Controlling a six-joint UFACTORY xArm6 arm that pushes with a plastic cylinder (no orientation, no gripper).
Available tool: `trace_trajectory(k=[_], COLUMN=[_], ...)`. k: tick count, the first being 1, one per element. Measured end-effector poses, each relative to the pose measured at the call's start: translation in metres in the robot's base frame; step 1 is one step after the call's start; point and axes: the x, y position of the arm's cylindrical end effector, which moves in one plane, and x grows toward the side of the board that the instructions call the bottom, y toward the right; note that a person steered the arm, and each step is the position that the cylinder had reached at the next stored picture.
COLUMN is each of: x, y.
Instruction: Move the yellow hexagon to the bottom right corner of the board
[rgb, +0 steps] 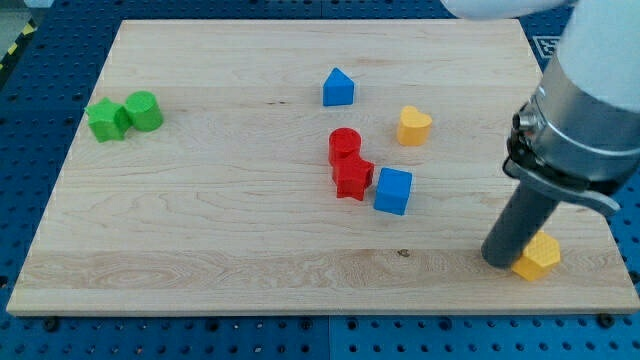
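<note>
Already near goal: yellow hexagon sits by the table's bottom-right corner, my tip touching its left side. No fingers here, nothing gripped. Final nudge in hand; next, a short push rightward and down.

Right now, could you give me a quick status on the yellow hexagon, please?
My tip touching yellow hexagon, on its view-left side. Hexagon near board's bottom right corner. Nothing between it and the corner.

Grey cylindrical arm, black clamp collar, straight dark rod.
</note>
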Motion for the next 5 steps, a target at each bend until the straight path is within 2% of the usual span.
trace_trajectory(k=[5], x=[-0.021], y=[0.046])
